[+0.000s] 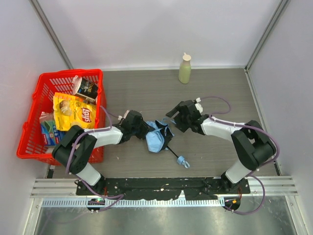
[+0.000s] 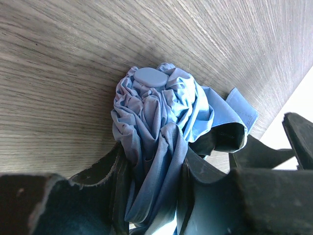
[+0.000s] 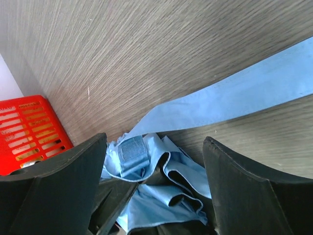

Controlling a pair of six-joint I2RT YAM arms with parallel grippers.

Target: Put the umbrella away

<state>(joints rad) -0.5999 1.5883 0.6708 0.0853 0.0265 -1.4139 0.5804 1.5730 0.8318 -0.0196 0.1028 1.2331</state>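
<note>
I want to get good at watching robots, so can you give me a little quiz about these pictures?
1. True or false: the left gripper is clamped on the blue fabric of the umbrella.
2. What colour is the basket? A red, B green, C yellow.
3. Fill in: the jaws of the right gripper stand ____.
Key: 1 true; 2 A; 3 open.

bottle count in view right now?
1. A pale green bottle stands upright at the far edge of the table, by the back wall, apart from the umbrella. The red basket is packed with snacks, so another could be hidden there.
</note>
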